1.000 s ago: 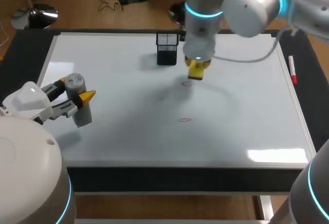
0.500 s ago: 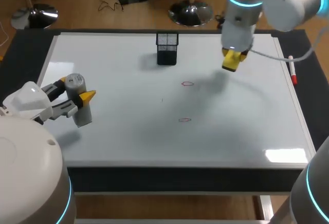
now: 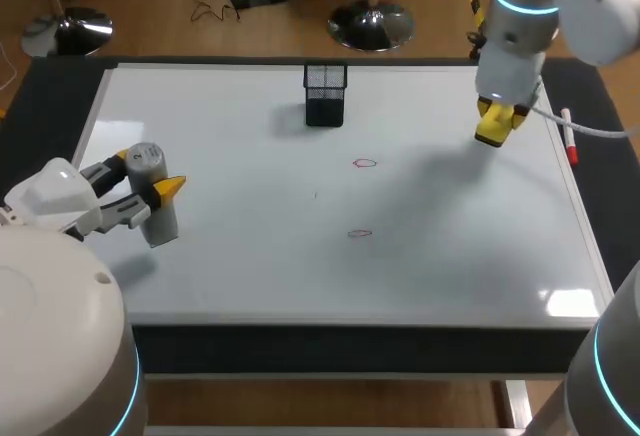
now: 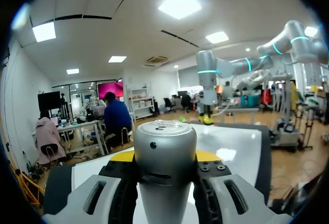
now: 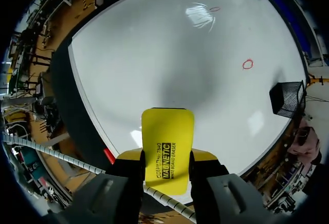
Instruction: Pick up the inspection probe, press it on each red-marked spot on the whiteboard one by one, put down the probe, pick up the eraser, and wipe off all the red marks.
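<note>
The one container, a black mesh holder (image 3: 325,94), stands upright at twelve o'clock on the whiteboard (image 3: 250,276); we cannot see what is in it. Two small red marks lie near the board's middle, one (image 3: 364,164) toward one o'clock, the other (image 3: 359,234) toward five o'clock. A red marker (image 3: 568,136) lies along the board's frame at three o'clock. At nine o'clock our left gripper (image 3: 153,173) clamps the silver probe (image 3: 158,214) upright between both fingers. At two o'clock our right gripper (image 3: 497,121) grips the yellow eraser (image 3: 495,128) from two sides, held above the board and well apart from both marks.
</note>
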`<state>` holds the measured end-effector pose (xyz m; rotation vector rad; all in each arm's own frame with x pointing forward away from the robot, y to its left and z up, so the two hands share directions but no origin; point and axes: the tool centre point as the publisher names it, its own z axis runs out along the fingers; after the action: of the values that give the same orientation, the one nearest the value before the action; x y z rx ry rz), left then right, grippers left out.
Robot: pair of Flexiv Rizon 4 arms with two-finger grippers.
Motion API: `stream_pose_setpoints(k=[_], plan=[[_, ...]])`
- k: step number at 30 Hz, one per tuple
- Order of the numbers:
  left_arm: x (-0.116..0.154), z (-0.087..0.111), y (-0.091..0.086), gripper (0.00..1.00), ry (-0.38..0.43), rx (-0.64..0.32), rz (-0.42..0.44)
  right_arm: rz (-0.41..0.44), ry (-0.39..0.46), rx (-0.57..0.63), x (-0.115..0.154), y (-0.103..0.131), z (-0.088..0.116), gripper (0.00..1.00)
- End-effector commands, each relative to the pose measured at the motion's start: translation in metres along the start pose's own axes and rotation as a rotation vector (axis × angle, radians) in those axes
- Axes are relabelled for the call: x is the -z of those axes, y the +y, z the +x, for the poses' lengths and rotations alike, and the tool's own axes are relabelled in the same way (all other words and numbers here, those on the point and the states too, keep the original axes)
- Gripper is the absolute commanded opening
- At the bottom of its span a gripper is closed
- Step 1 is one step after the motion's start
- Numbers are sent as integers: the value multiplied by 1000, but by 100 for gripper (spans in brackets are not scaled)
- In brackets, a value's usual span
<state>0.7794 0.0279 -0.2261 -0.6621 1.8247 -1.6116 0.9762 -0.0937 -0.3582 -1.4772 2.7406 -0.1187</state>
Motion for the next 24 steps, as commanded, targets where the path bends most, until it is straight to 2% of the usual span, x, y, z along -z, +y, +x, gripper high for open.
stream_pose_setpoints(k=[1,11,24], plan=[[-2,0,0,0,-5,-1,0,-11,3,-8,-5,-6,6,0],[-2,0,0,0,-5,-1,0,-17,13,-48,-8,-12,15,0],[-2,0,0,0,-5,-1,0,-17,13,-48,-8,-12,15,0]])
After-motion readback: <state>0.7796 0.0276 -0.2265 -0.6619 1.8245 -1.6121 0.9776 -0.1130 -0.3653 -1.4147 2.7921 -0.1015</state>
